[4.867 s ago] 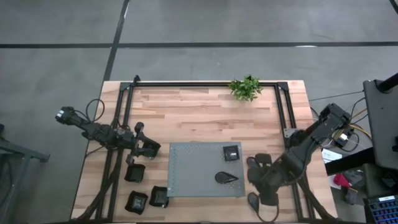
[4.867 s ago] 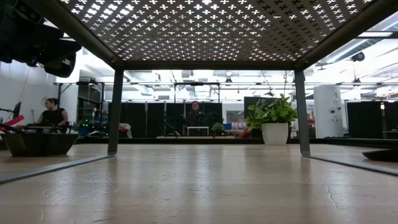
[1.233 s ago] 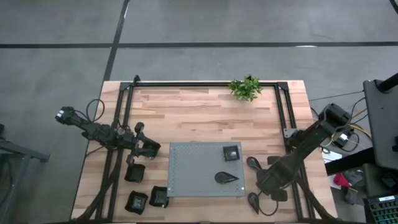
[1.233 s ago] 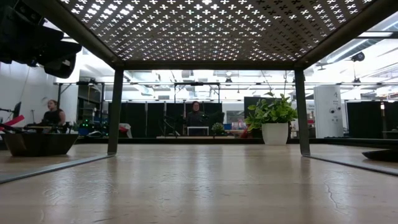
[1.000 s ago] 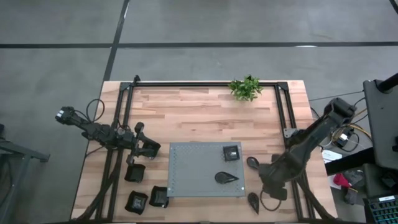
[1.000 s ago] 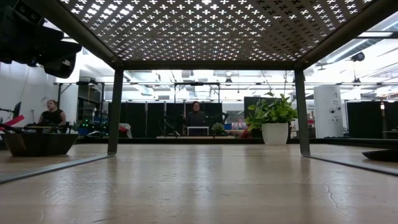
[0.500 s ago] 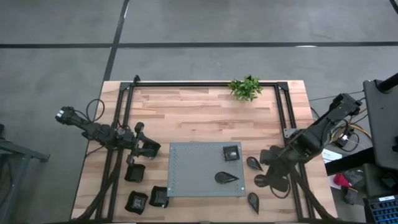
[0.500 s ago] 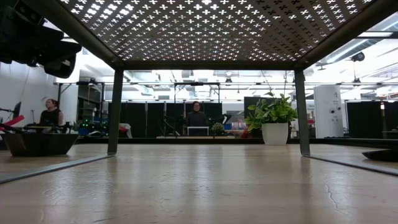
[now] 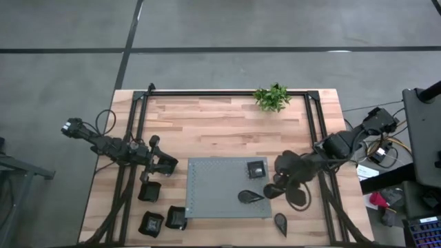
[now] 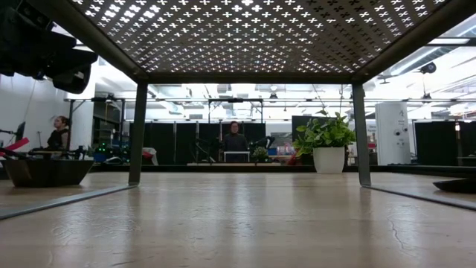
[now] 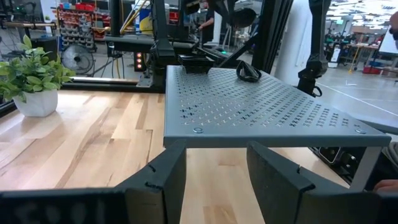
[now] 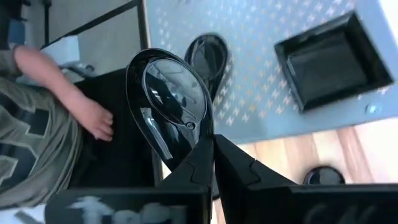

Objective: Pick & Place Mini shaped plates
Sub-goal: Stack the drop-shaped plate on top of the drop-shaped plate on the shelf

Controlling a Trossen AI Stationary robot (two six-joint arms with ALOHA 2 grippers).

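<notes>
The right pincer (image 12: 211, 152) is clamped on the rim of a glossy black teardrop plate (image 12: 171, 93), holding it up in the air at the right edge of the grey perforated metal stand, which sits toward the near edge of the bench (image 9: 207, 127) at its middle. In the high view that right pincer (image 9: 279, 187) hangs just off the stand's right side, with the arm reaching in from the bench's right edge.

Two mini plates lie on the stand: a small square plate (image 9: 255, 169) near its far right corner and a second teardrop plate (image 9: 249, 196) near its near right corner. Another teardrop plate (image 9: 280, 222) lies on the wood by the bench's near edge, right of the stand.

The left pincer (image 11: 211, 177) is held above the bench at the stand's left side with its fingers spread apart and nothing between them. Three more square black plates (image 9: 164, 219) sit on the bench near its near left corner. A small green plant (image 9: 271, 97) stands at the far edge.
</notes>
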